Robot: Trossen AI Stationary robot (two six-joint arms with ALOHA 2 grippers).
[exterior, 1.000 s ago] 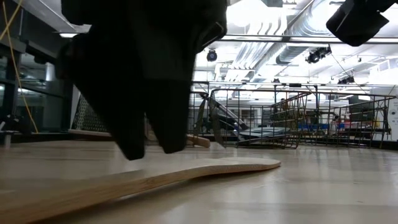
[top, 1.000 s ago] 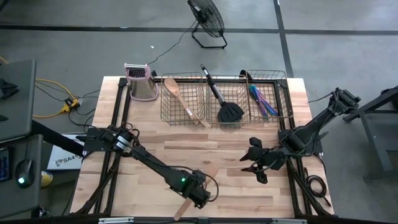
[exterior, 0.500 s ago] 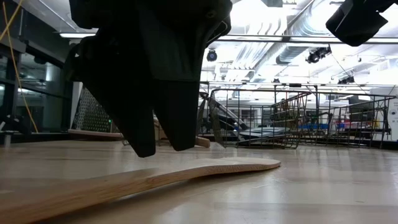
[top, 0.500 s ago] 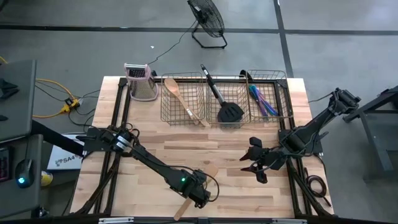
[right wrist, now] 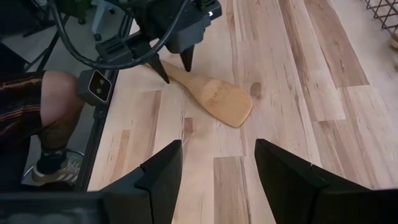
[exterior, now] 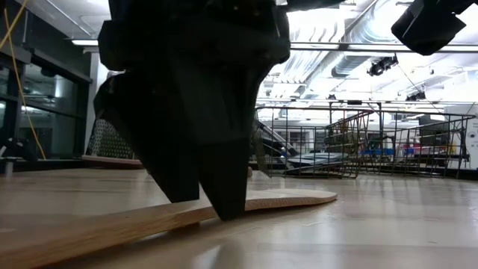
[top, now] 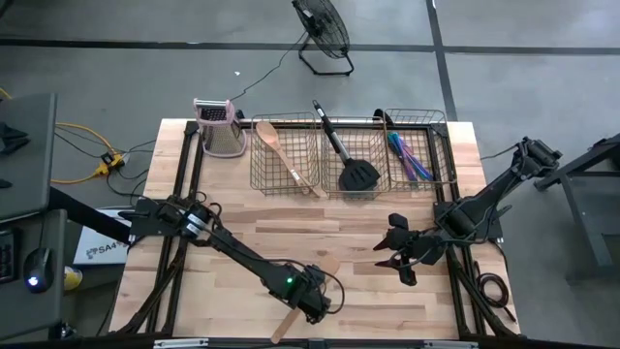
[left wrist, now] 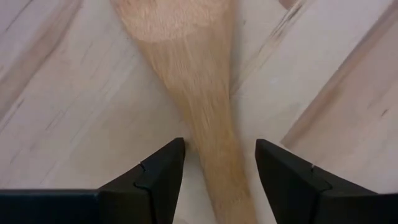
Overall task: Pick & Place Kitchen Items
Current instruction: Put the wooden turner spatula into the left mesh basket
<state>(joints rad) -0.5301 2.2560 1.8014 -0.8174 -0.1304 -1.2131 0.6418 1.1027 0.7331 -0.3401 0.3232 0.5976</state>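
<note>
While the wooden spatula [top: 302, 300] lies flat near the front edge of the plank table [top: 242, 233], the left gripper [left wrist: 219, 168] straddles its handle, fingers spread, not clamping. The right gripper [top: 395, 252] hangs open toward the right edge. Concrete floor surrounds the table.

Workshop (concrete floor [top: 97, 58], ceiling ducts [exterior: 328, 45])

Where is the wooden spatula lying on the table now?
In the high view the wooden spatula lies flat near the table's front edge, between the open fingers of the left claw.
</note>
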